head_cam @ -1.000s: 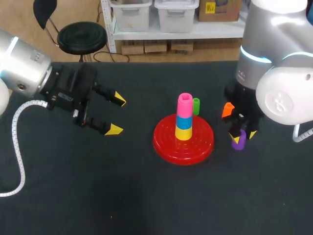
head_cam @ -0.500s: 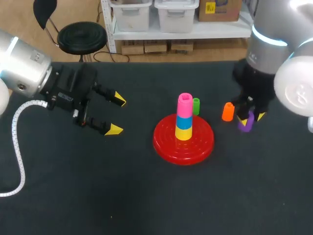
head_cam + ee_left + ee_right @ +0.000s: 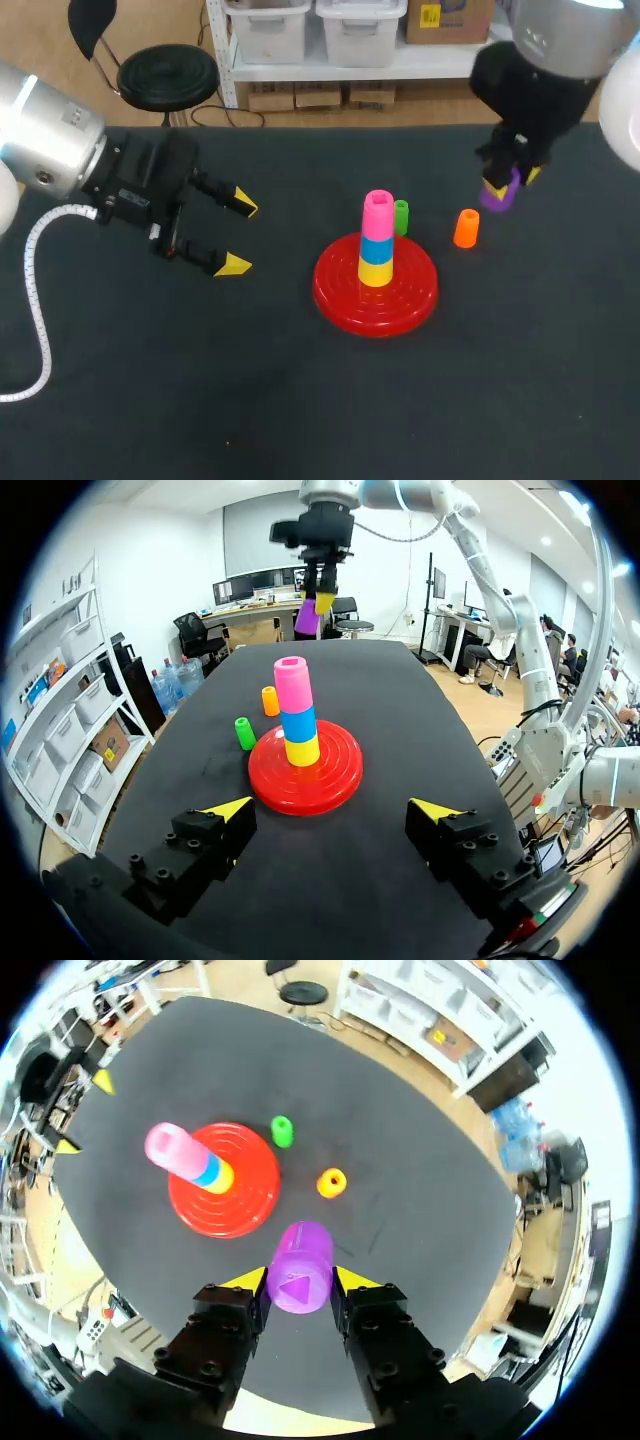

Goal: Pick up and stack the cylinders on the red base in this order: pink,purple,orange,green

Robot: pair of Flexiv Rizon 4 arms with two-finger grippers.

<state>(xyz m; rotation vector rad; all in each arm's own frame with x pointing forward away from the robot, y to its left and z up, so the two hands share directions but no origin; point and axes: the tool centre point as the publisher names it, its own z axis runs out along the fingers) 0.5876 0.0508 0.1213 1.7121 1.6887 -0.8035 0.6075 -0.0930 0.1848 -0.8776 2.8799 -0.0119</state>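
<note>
Hanging above the table point(image 3: 300, 400), the purple cylinder point(image 3: 497, 196) is sitting clamped between the 2 fingers of the right gripper point(image 3: 511, 181), near the orange cylinder point(image 3: 466, 228); the red base point(image 3: 330, 290) is carrying a yellow cylinder point(image 3: 376, 270), blue cylinder point(image 3: 377, 247) and pink cylinder point(image 3: 377, 213), pink topmost; the green cylinder point(image 3: 401, 216) is standing just behind it; the left gripper point(image 3: 238, 235) is hovering spread wide, empty, well left.

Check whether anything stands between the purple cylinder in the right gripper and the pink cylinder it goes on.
Nothing visible does. The right gripper holds the purple cylinder in the air above the table. The orange cylinder and green cylinder stand on that side of the red base, but lower than the top of the pink cylinder.
</note>
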